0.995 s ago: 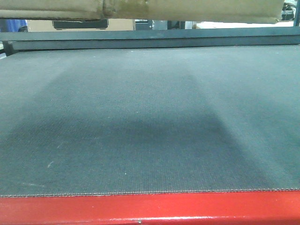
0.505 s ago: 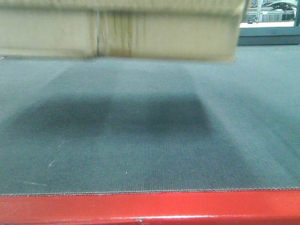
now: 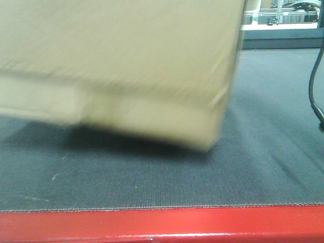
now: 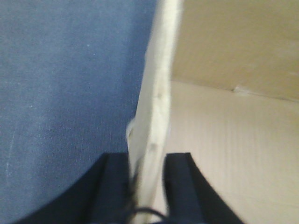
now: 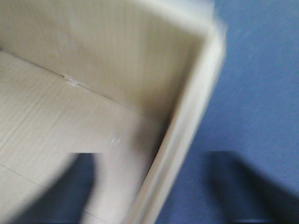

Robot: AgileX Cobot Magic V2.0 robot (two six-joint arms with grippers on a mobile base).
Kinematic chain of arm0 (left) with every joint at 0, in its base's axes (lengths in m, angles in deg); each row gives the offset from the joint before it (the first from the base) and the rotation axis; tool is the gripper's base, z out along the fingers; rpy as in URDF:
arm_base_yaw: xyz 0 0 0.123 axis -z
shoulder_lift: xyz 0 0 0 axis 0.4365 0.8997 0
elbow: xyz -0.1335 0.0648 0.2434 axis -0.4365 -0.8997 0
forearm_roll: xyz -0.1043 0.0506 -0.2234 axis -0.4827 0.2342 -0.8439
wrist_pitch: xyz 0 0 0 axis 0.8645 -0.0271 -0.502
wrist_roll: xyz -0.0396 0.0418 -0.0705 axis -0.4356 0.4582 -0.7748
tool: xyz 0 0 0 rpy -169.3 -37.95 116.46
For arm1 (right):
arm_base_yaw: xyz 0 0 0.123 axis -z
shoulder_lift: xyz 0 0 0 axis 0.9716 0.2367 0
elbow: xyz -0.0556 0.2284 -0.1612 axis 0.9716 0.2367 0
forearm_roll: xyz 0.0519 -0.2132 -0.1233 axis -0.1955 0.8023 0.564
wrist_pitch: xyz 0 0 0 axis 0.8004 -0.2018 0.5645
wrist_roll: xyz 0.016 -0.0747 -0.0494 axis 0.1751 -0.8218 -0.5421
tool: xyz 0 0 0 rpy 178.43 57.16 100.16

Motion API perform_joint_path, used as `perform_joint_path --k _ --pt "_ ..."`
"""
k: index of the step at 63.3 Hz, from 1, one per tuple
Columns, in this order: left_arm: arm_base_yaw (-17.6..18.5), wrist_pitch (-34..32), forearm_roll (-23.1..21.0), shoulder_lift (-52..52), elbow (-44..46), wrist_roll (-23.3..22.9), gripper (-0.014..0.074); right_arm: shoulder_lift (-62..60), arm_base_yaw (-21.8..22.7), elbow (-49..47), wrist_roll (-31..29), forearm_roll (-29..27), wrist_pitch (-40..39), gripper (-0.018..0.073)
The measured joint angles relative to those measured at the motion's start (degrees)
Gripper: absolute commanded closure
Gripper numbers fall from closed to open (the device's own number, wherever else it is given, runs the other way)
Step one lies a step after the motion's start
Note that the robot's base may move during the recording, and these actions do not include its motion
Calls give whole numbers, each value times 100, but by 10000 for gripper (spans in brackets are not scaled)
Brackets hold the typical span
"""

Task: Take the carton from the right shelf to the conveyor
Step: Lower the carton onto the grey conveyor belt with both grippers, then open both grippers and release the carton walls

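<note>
The large brown corrugated cardboard carton, blurred, hangs tilted over the wide dark grey woven conveyor belt. Its lower right corner sits lowest, right at its shadow; contact cannot be told. The left gripper pinches one upright carton wall between its black fingers. The right gripper straddles another wall, jaws spread wide, with gaps on both sides. A bright red frame edge borders the belt, and a black cable hangs at the right.
</note>
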Motion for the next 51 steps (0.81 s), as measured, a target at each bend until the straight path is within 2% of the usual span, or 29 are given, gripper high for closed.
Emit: perform_joint_path --k 6,14,19,25,29,35,38,41,46,48,51 --pt "0 0 0 -33 10 69 -24 -47 12 0 -11 22 -1 -8" --pt "0 0 10 -139 10 82 33 -204 12 0 -11 22 9 -9" --pt "0 24 10 -286 10 104 38 -401 12 -50 -22 22 31 9" --pt "0 62 10 -542 10 137 38 -633 12 -142 -22 22 46 91" --pt "0 116 10 -799 10 231 55 -828 12 -169 -22 22 55 216" --pt "0 258 51 -1177 20 419 141 -1157 12 -178 -22 22 106 416" --pt "0 348 123 -1383 20 497 236 -1297 12 -181 -22 22 135 549" --pt "0 457 239 -1589 20 541 357 -1450 12 -181 -22 22 176 643" --pt "-12 529 464 -1929 -86 580 599 -1694 12 -191 -11 78 274 626" --pt "-12 529 570 -2090 -182 591 633 -1793 12 -165 22 152 306 625" --pt "-12 529 707 -2318 -403 616 585 -1906 12 -78 126 280 334 628"
